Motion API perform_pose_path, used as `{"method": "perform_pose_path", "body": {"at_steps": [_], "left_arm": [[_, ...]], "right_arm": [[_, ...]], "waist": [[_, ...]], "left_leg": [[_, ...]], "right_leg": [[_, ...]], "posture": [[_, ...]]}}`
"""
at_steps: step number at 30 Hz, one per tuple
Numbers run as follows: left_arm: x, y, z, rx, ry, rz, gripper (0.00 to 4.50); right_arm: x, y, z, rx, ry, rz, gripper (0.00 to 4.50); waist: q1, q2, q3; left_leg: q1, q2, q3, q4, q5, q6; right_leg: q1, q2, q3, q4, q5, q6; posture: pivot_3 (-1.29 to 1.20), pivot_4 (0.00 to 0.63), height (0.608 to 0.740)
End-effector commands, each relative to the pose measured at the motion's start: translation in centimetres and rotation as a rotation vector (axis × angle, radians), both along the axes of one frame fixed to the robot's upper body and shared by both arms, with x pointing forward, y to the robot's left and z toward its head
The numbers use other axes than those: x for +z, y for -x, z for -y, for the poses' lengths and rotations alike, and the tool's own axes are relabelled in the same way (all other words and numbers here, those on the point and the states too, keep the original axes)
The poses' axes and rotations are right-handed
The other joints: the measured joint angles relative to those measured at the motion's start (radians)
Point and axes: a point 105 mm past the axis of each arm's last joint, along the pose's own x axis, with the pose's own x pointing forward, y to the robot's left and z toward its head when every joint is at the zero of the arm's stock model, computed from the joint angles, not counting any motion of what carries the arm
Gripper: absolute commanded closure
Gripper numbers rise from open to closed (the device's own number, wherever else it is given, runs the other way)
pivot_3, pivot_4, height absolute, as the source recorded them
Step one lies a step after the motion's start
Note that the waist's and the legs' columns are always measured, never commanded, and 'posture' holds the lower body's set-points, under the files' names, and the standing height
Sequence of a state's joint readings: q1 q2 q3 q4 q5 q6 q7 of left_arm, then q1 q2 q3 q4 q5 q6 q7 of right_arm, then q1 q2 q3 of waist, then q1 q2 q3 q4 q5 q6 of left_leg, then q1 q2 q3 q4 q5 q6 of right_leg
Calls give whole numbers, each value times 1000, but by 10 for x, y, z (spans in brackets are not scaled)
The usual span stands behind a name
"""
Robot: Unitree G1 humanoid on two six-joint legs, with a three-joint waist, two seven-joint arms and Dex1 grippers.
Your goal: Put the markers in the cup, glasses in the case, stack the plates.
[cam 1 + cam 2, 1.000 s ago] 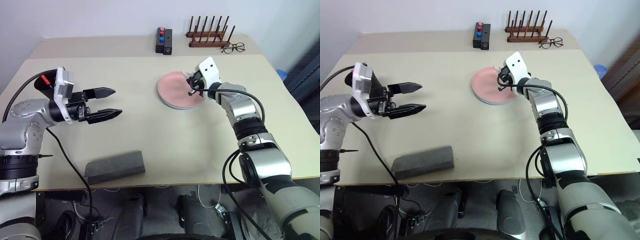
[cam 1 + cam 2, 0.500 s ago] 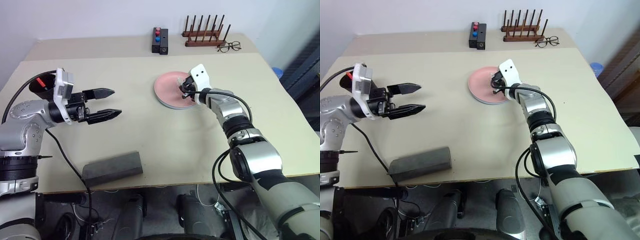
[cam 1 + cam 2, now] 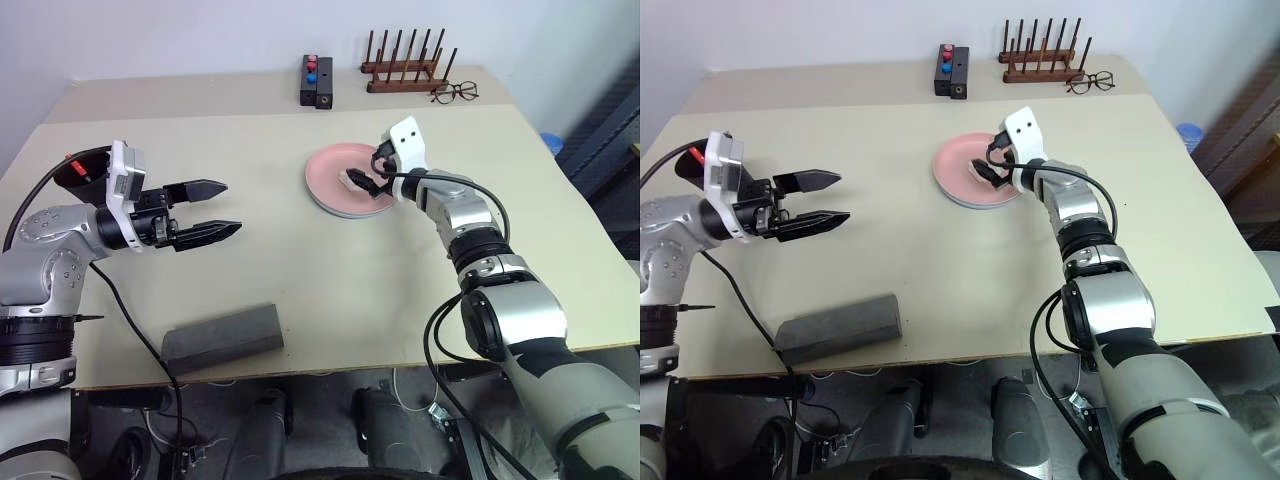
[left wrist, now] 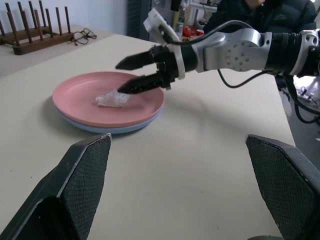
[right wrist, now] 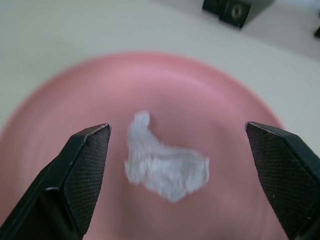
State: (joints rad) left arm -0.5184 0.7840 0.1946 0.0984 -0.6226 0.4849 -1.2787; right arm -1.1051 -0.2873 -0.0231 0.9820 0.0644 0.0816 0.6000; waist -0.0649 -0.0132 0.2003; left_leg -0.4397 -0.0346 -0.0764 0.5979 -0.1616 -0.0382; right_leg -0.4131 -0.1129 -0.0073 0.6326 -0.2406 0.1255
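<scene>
The salmon pink plate (image 4: 107, 100) is lying stacked on the light blue plate (image 4: 112, 128), a little right of the table's (image 3: 330, 270) middle and toward its far edge. A small crumpled white scrap (image 5: 162, 165) is sitting on the pink plate's surface. The right gripper (image 4: 131, 74) is hovering just over that plate with its two black fingers spread wide, the lower fingertip just beside the scrap, gripping nothing. The left gripper (image 3: 222, 207) is hanging above the table's left side, fingers parted and empty, pointing toward the plates. The black cup (image 3: 82, 168) is standing near the left edge behind the left arm, with a red marker end (image 3: 73, 162) showing at its rim. The grey case (image 3: 222, 337) is lying closed at the near edge, toward the near left corner. A wooden rack (image 3: 402, 70), wire-framed eyeglasses (image 3: 455, 92) and a black box (image 3: 317, 80) are sitting along the far edge.
</scene>
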Motion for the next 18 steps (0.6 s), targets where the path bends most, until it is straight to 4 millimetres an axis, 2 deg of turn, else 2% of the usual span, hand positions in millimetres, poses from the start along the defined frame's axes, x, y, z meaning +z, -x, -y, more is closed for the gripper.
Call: {"method": "perform_pose_path", "body": {"at_steps": [1,5,13,15,17,18], "left_arm": [[13,0,-3,-1,2,61,0],[11,-2,-4,0,5,59,0],[11,-2,-4,-2,5,60,0],[13,-3,-1,-9,12,65,0],[13,-4,0,-8,21,67,0],[13,-4,0,-6,26,67,0]], "right_arm": [[36,17,15,71,-53,131,97],[36,33,26,64,-16,158,97],[37,37,26,49,-21,150,97],[47,65,53,57,-32,200,97],[51,80,58,68,-22,234,97],[51,80,58,59,-18,244,97]], "waist": [[5,0,0],[20,0,0],[20,0,0],[31,0,0],[52,0,0],[52,0,0]], "left_leg": [[0,0,0,0,0,0],[0,0,0,0,0,0],[2,0,0,0,1,-1],[2,0,0,0,1,-1],[1,0,-1,0,1,0],[1,-1,0,0,0,0]], "right_leg": [[0,0,0,0,0,0],[0,0,0,0,0,0],[0,0,1,1,0,0],[1,0,1,1,0,0],[1,0,0,0,0,0],[2,-1,0,-1,-1,1]], "posture": [[0,150,740],[0,150,740],[0,150,740],[0,150,740],[0,150,740],[0,150,740]]}}
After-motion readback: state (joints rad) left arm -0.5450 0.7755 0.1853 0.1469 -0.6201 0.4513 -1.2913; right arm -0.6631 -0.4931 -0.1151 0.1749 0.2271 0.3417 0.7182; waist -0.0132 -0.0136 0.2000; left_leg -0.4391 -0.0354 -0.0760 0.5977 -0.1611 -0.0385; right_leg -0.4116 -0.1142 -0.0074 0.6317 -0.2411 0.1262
